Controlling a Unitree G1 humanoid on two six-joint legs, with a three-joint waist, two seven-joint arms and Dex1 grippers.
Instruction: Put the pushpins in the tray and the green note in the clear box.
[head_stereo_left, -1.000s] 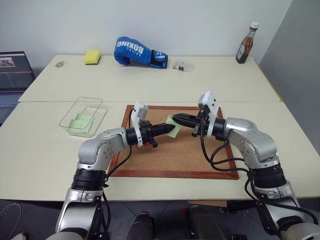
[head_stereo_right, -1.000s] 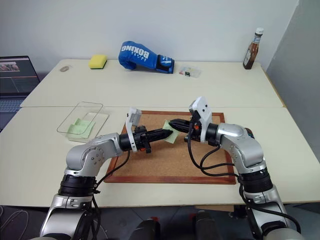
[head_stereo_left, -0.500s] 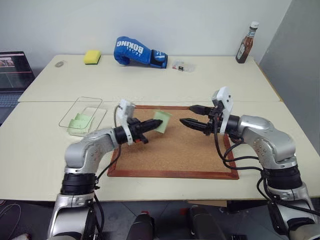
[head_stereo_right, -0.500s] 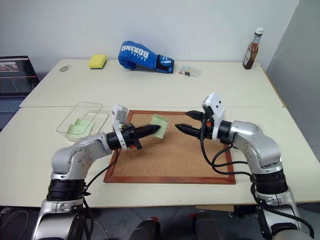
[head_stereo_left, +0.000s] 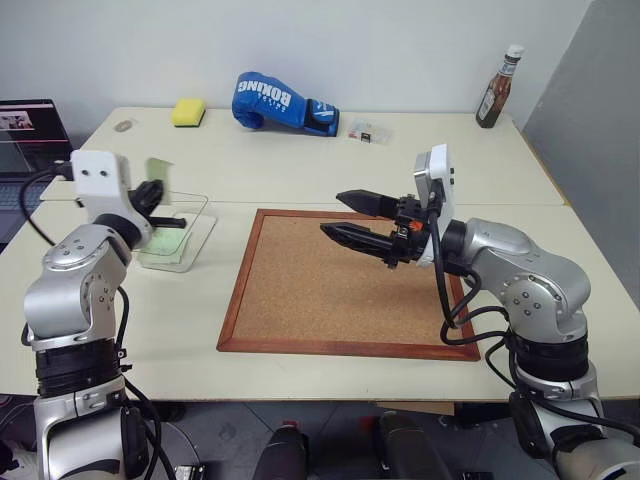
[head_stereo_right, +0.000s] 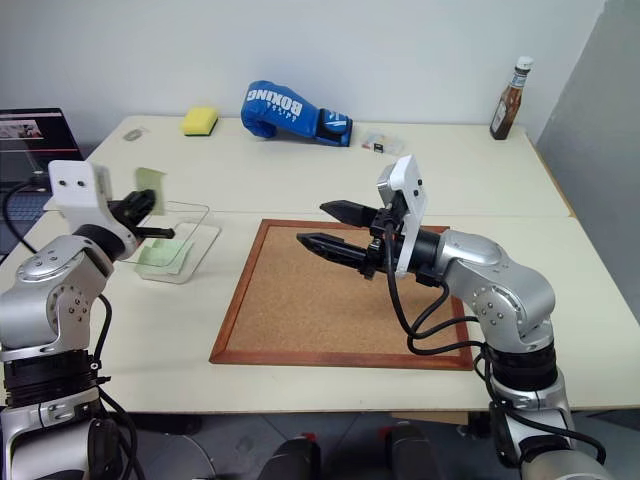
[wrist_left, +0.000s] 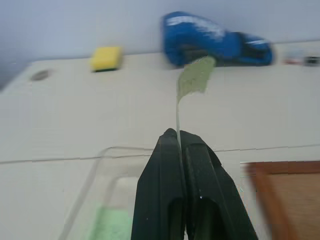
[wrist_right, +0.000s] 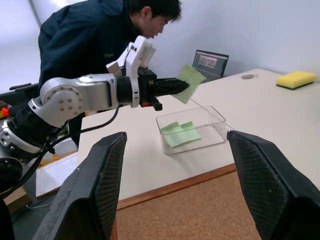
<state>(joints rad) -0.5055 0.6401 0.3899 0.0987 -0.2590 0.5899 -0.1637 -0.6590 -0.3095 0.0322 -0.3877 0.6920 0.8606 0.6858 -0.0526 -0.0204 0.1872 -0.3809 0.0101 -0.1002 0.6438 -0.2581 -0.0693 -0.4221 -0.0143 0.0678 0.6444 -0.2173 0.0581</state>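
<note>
The corkboard (head_stereo_left: 345, 285) was seen bare beneath the right gripper (head_stereo_left: 338, 214), whose fingers were spread wide and held nothing. The clear box (head_stereo_left: 172, 232) lay beside it. The green note (wrist_left: 195, 76) was pinched in the closed left gripper (head_stereo_right: 152, 218) above the box.

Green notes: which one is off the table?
The green note pinched upright in the left gripper; the other green note lies flat in the clear box.

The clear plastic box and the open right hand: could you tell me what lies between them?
In the left eye view, bare table and the left part of the wood-framed corkboard separate the clear plastic box from the right hand.
</note>
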